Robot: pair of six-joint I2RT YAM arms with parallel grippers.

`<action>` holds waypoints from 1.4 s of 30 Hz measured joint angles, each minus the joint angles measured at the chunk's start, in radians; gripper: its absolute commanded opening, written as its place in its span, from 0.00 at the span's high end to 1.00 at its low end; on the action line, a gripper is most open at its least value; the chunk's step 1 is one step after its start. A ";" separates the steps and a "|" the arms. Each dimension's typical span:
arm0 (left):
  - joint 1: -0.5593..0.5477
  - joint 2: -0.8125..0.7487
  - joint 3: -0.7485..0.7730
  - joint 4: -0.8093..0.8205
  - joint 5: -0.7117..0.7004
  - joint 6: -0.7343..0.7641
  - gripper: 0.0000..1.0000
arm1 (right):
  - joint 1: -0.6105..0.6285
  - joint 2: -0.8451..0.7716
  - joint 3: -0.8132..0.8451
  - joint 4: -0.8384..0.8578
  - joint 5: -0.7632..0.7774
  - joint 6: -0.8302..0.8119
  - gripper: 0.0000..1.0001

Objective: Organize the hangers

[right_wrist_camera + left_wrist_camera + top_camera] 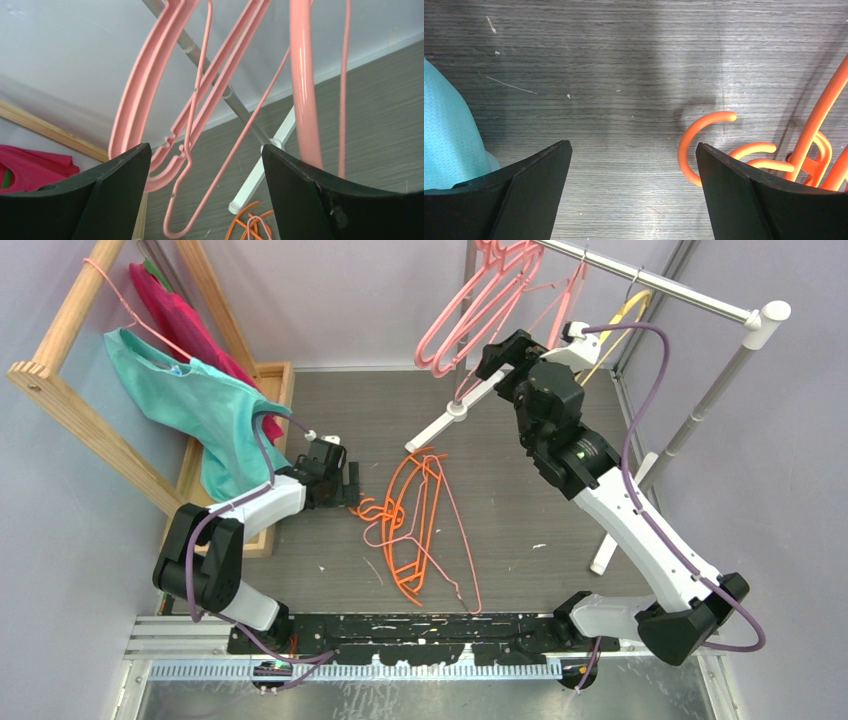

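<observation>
Now: right gripper (205,150) sits high, just under the rail (660,282), jaws wide apart with nothing clamped. The pink hangers (470,310) dangle from the rail right in front of its fingers. Yellow hanger (625,320) is hooked on the rail too, nearer its capped end. Orange hangers (405,530) lie tangled on the table (520,440), well apart from the rail. Left gripper (634,145) — also spread wide, empty — hangs low over the table far from the rail, an orange hook just beside one finger.

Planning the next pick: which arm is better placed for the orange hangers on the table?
Left. The left end effector, open, is low beside the orange hangers; the right end effector is up among the pink hangers.
</observation>
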 measured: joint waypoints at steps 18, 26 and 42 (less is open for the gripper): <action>0.000 0.012 0.000 0.000 0.000 0.002 0.02 | 0.000 0.045 -0.022 0.428 0.050 -0.313 0.24; 0.000 0.026 0.003 0.000 0.001 0.003 0.02 | 0.000 0.120 -0.056 0.715 0.065 -0.536 0.15; 0.000 0.051 0.010 -0.001 0.000 0.003 0.02 | -0.011 0.267 -0.039 1.001 0.116 -0.871 0.03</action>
